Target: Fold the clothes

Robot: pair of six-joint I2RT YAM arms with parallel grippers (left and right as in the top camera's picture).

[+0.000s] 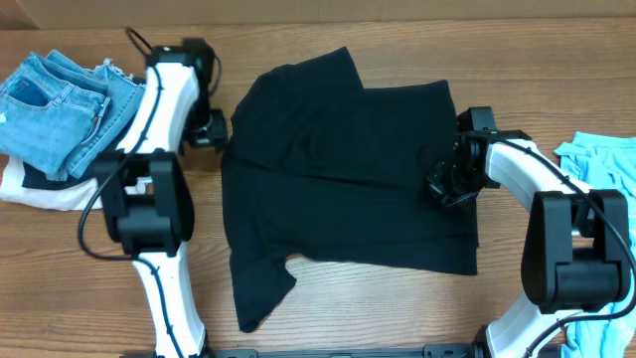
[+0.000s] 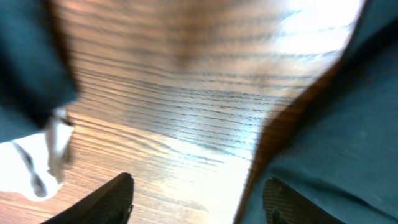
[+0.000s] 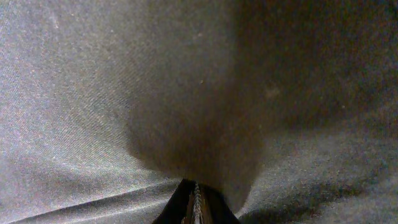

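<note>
Black shirt (image 1: 338, 179) pinched between right fingers (image 3: 176, 210); left fingers (image 2: 112, 200) spread wide.

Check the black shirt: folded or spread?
Mostly spread: the black shirt lies flat across the table, a sleeve out; the right tool pinches fabric near its edge.

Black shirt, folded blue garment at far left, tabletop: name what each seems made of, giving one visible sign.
Black shirt: soft matte knit, probably cotton; fine weave and limp creases. Folded blue garment: denim; faded blue, frayed hem. Tabletop: wood or wood-look laminate; straight grain, slight sheen.
</note>
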